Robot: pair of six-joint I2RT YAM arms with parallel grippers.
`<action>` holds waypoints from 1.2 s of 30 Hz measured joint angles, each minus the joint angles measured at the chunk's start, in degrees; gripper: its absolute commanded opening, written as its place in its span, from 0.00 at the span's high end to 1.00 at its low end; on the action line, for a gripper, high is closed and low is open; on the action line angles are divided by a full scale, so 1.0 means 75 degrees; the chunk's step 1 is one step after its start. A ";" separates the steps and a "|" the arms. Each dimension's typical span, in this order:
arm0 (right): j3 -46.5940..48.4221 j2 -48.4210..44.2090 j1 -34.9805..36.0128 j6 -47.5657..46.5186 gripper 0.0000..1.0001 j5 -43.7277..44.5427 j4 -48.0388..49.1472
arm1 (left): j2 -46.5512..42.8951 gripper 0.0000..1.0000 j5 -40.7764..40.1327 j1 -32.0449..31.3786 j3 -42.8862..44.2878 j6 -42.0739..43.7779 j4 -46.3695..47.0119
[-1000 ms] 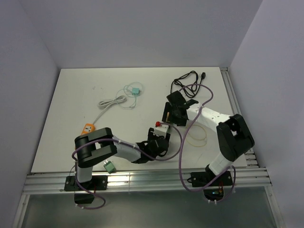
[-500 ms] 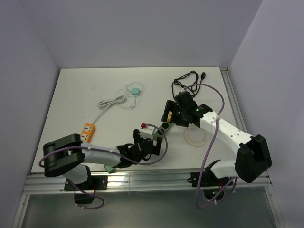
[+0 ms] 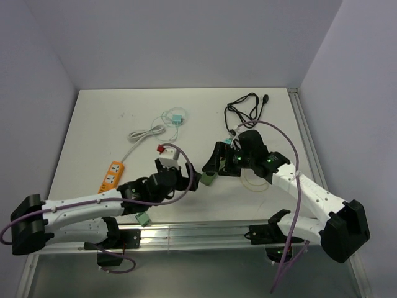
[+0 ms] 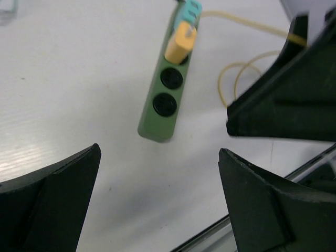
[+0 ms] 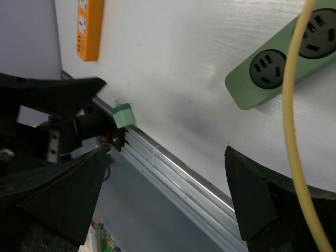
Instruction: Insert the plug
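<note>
Looking down the left wrist view, I see the yellow plug point(image 4: 180, 42) standing in the last socket but one of the green strip point(image 4: 163, 100), tilted a little, not dead upright. The two sockets nearer the camera are bare. I judge the plug to be in, though I cannot tell from here whether its base sits flush.

The strip point(image 3: 208, 179) lies flat on the worktop point(image 3: 93, 124), right of the middle and towards the near edge, between the two grippers. The left gripper point(image 3: 188, 180) is spread wide with nothing between its fingers point(image 4: 52, 194). It hangs well above the strip's free end, placed, I think, to steady the body against a push.

The right gripper point(image 3: 218, 164) is spread as well and holds nothing. It sits high over the free end, where the sockets are bare. The plug's yellow cord point(image 5: 294, 105) runs loose across its view, passing in front of the right finger.

With both grippers open, neither holds the cord, so the plug's lean may be its own. The orange strip point(image 3: 111, 175) lies well apart by the left edge, unused.
</note>
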 measured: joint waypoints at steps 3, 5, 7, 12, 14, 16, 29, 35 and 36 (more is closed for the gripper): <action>0.0015 0.0236 0.0000 -0.0026 0.02 -0.0277 0.0163 | -0.0801 0.00 0.0038 0.0510 0.0152 -0.0224 -0.0595; 0.0020 0.0606 0.0000 -0.0050 0.03 -0.0484 0.0268 | -0.1116 0.00 0.0061 0.0816 0.0364 -0.0443 -0.1058; -0.0044 0.1005 0.0000 -0.0012 0.04 -0.0831 0.0501 | -0.1212 0.01 0.0154 0.1218 0.0691 -0.0618 -0.1556; -0.0379 0.1454 -0.0052 0.0300 0.04 -0.1550 0.1096 | -0.0889 0.01 0.0460 0.2238 0.1705 -0.0743 -0.2500; -0.0379 0.1676 -0.0140 0.0411 0.04 -0.1728 0.1323 | -0.0778 0.01 0.0475 0.2378 0.1970 -0.0743 -0.2702; -0.0507 0.1792 -0.0210 0.0530 0.04 -0.1923 0.1676 | -0.0775 0.00 0.0472 0.2425 0.2069 -0.0746 -0.2827; -0.1378 -0.1099 -0.0119 0.1454 0.05 -0.3421 0.2853 | 0.1192 0.21 0.1862 0.4106 0.3590 -0.0044 -0.3150; -0.0533 -0.2238 -0.0085 0.1408 0.06 -0.3351 0.2025 | 0.3089 0.37 0.2862 0.4497 0.4727 0.0918 -0.2792; -0.0289 -0.2317 -0.0085 0.1346 0.06 -0.3235 0.1716 | 0.3322 0.36 0.2935 0.4564 0.4896 0.1026 -0.2792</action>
